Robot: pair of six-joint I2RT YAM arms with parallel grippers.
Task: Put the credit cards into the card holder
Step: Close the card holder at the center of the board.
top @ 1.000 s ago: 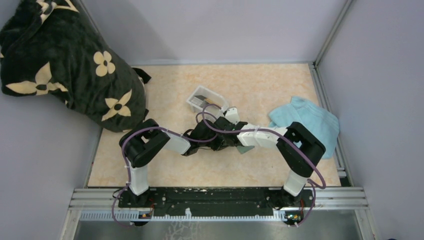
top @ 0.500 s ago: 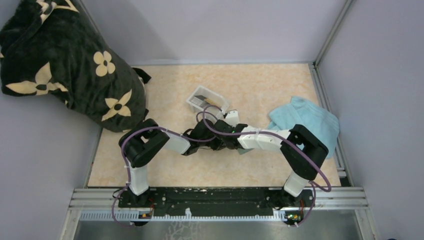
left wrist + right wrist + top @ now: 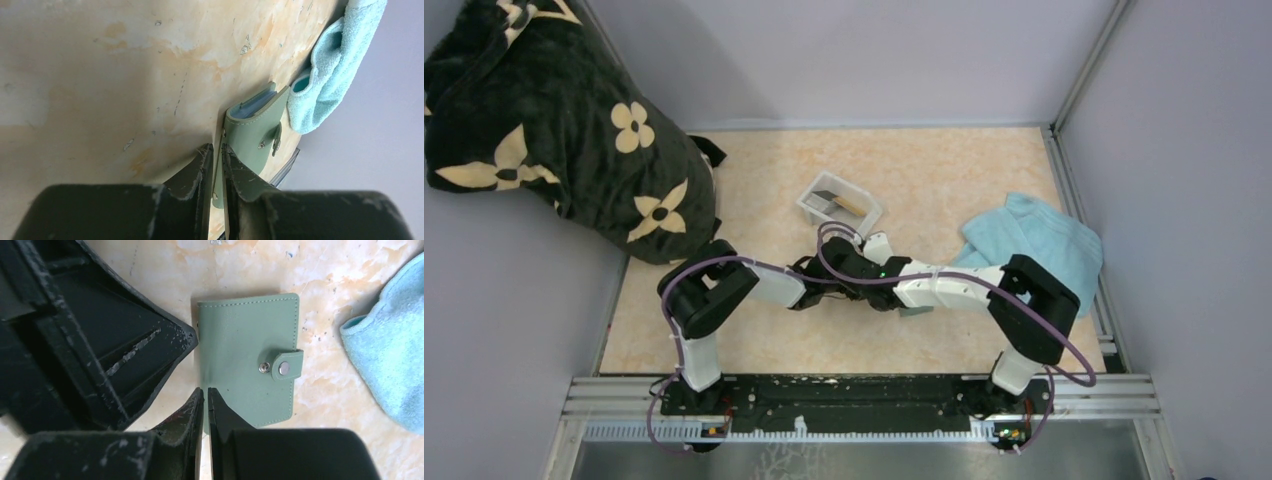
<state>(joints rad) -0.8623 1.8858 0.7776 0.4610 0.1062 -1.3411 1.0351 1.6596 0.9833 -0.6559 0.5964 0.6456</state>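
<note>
**A card holder (image 3: 245,360) on the tabletop (image 3: 944,170)**

Grey walls (image 3: 874,60) stand around the pale orange, blotchy tabletop. A dark flowery blanket (image 3: 544,130) sits at the far left corner, a blue towel (image 3: 1044,240) by the right edge. The card holder (unsnapped) lies flat in the middle. The left fingers (image 3: 192,180) pinch its edge; the right fingers (image 3: 220,422) are pressed nearly together over it.

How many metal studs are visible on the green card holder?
2. One stud sits on the closing strap; the other stud is on the card holder cover, just left of the strap's end. The underside is hidden and may carry more.
</note>
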